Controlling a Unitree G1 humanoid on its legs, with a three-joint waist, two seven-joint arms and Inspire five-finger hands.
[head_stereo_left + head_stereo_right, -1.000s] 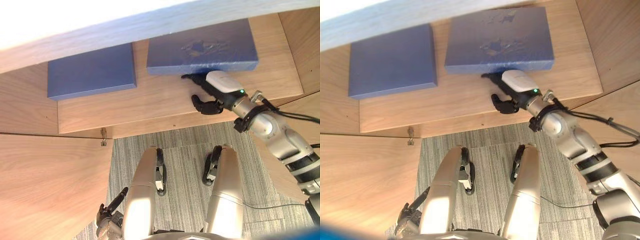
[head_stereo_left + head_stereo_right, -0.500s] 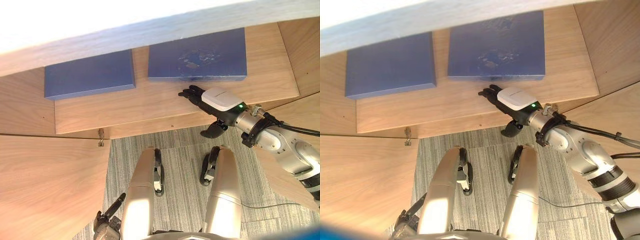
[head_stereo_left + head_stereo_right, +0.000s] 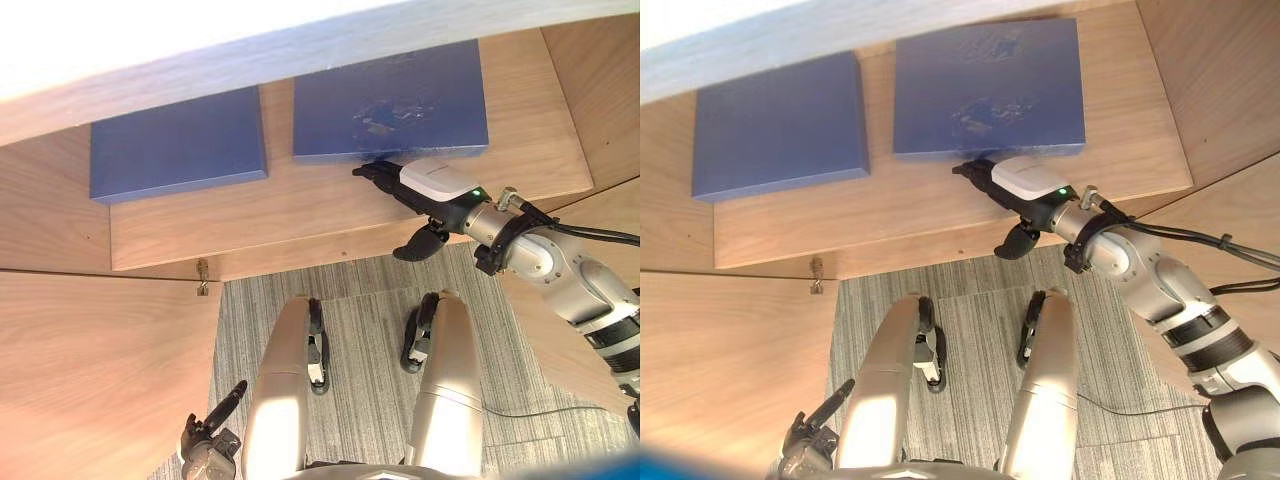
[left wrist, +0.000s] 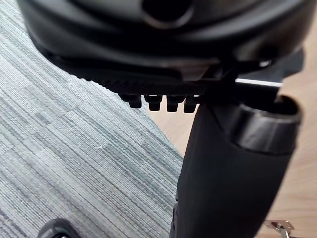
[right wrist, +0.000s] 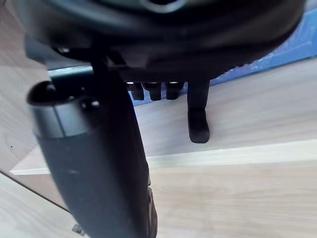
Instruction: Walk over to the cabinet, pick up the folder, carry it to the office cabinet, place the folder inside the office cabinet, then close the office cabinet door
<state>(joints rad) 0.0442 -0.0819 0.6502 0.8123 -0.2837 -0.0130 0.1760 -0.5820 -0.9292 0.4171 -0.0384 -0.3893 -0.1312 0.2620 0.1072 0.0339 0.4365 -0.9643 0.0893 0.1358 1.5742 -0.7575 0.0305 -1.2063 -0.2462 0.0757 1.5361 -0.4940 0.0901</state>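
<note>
- My left hand hangs low by my side, far from the shelf. Its fingers are loose and straight, and they hold nothing.
- The open cabinet door sticks out on the left, below the shelf. It is well away from my right hand but close to my left.
- The left folder lies flat on the shelf, with a strip of bare wood between it and the next one.
- The right folder also lies flat. It looks wider side to side than front to back, and its long front edge faces me.
- My right hand is the near one by a lot. Its fingers are straight and close together, and their tips are right at that front edge. They are not wrapped around it.
- The thumb hangs down in front of the shelf's lip and touches nothing (I think it is waiting to pinch or just out of the way).
- The folder lies straight ahead of the fingertips, toward the back of the shelf. A push would slide it deeper, and to lift it the fingers would have to get under the edge.
- There is bare shelf to the right of the folder before the side wall, so the arm has room there.
</note>
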